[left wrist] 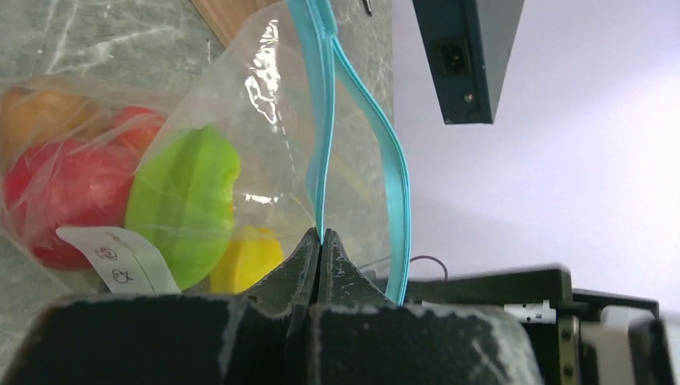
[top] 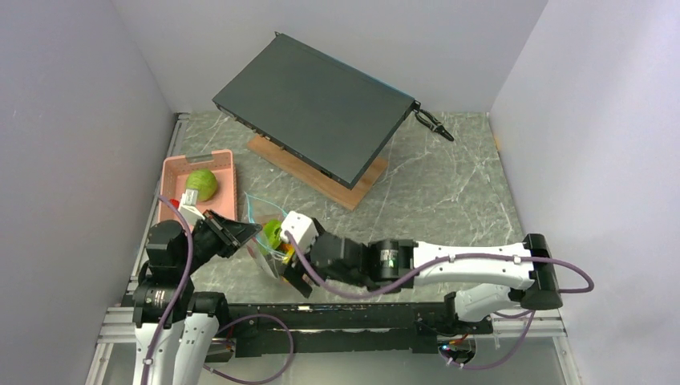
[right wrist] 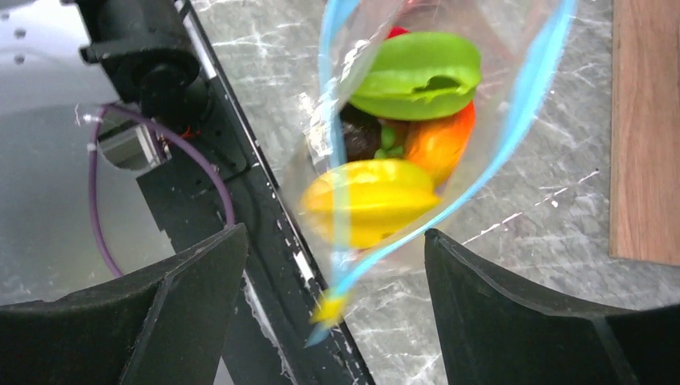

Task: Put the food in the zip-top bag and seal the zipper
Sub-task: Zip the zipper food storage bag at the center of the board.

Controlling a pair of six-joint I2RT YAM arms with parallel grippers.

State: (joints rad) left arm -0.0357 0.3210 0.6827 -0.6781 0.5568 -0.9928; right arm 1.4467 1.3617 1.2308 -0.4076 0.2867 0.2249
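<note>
My left tool (left wrist: 321, 241) is clenched on one lip of the zipper (left wrist: 325, 120). My right tool (right wrist: 335, 241) hangs released at the zip-top bag (right wrist: 317, 136), near the tabletop's front-left corner. If that thin pinch slips, the mouth sags and the food (right wrist: 417, 72) may spill.

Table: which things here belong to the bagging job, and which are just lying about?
Job: bag, zipper, food inside it, green fruit in the pink basket, left gripper, right gripper.
Lying about: black box, wooden board, black pliers.
</note>
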